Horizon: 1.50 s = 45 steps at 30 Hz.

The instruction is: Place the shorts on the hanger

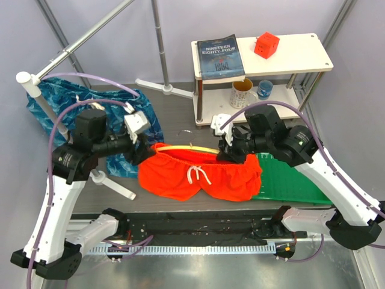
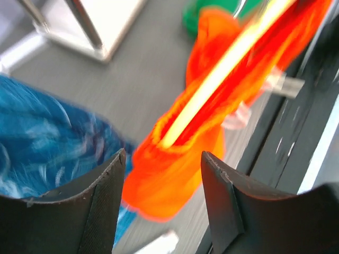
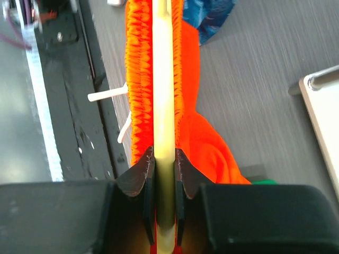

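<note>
Right now the shorts [image 1: 198, 177] sit mid-frame in the top view, waistband stretched along the yellow hanger [image 1: 187, 147]. R gripper [image 3: 164, 156], at the shorts' right end, is clamped tight on the hanger bar w/ orange fabric either side. L gripper [image 2: 161, 159], at the left end, has its jaws wide apart and holds nothing; the shorts are just beyond its tips. Blue shorts [image 1: 60, 102] lie upper left.
</note>
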Available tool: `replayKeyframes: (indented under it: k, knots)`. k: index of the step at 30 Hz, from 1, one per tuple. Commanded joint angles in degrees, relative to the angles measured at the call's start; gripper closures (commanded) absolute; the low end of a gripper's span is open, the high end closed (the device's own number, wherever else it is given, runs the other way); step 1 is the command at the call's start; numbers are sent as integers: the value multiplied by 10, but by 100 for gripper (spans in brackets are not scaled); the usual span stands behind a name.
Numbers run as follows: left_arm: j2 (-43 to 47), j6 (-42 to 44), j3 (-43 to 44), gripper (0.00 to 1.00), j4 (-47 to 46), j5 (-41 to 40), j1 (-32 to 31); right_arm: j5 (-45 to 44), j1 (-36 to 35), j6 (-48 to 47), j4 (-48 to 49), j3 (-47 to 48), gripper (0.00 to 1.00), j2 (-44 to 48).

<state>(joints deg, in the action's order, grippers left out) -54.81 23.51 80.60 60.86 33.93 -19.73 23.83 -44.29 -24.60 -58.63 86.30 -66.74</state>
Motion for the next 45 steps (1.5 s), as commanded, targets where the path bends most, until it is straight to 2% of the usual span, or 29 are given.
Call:
replayKeyframes:
  k: [1, 3, 4, 6, 7, 9, 12, 14, 18, 23, 28, 34, 40, 45]
  knots:
    - [1, -297, 25, 41, -244, 55, 4, -34, 17, 142, 122, -12, 99, 35]
    - [-19, -345, 25, 39, -277, 72, 3, -49, 22, 185, 132, -14, 99, 37]
    - [-21, -402, 7, 36, -296, 87, 2, -52, 30, 203, 139, -12, 99, 40]
    - [-22, -460, -18, 34, -375, 87, 0, -71, 36, 246, 150, -14, 99, 44]
    - [-20, -508, -43, 31, -399, 81, -5, -86, 36, 310, 171, -25, 99, 56]
    - [-16, -529, -59, 30, -471, 67, -11, -128, 35, 356, 195, -39, 99, 69]
    - [-24, -545, -55, 31, -514, 20, -22, -153, 35, 398, 259, -61, 99, 86]
    - [-40, -595, -56, 32, -526, 14, -24, -166, 35, 417, 283, -70, 99, 83]
    - [-59, -680, -65, 34, -528, -68, -44, -197, 34, 441, 352, -89, 99, 65]
    - [-92, -740, -49, 34, -522, -122, -67, -233, 22, 456, 417, -97, 99, 43]
    - [-94, -755, -69, 35, -551, -120, -85, -222, 19, 418, 441, -110, 99, 49]
    - [-62, -660, -97, 37, -582, -166, -85, -292, 18, 367, 346, -108, 99, 87]
    - [-62, -664, -96, 40, -582, -152, -84, -301, 19, 306, 302, -129, 99, 153]
    - [-63, -639, -94, 37, -607, -135, -87, -303, 18, 292, 319, -125, 99, 148]
